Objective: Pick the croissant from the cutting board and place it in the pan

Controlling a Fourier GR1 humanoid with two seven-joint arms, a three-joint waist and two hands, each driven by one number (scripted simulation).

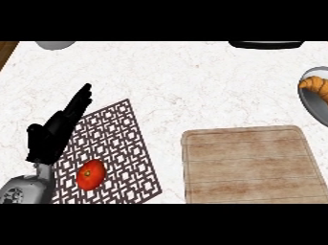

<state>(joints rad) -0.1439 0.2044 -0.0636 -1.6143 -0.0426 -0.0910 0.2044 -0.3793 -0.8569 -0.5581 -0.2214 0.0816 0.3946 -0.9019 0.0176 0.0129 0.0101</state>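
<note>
Croissant [322, 91]: in the pan [314, 107], counter's right edge.
Cutting board [255, 165]: near front edge, bare.
Left hand [53, 131]: fingers straight, released, holding nothing.

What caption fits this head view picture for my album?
Croissant lies in the pan, cutting board bare, left hand open over the patterned mat near a tomato.

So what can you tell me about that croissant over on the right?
The croissant is golden orange-brown, a curved crescent with ridged segments, looking baked and whole. It lies flat inside the grey pan at the counter's right edge, which the view partly cuts off. It rests on the pan's floor toward its upper part; nothing else touches it. No hand is near it, and the wooden cutting board below-left of it has nothing on it.
</note>
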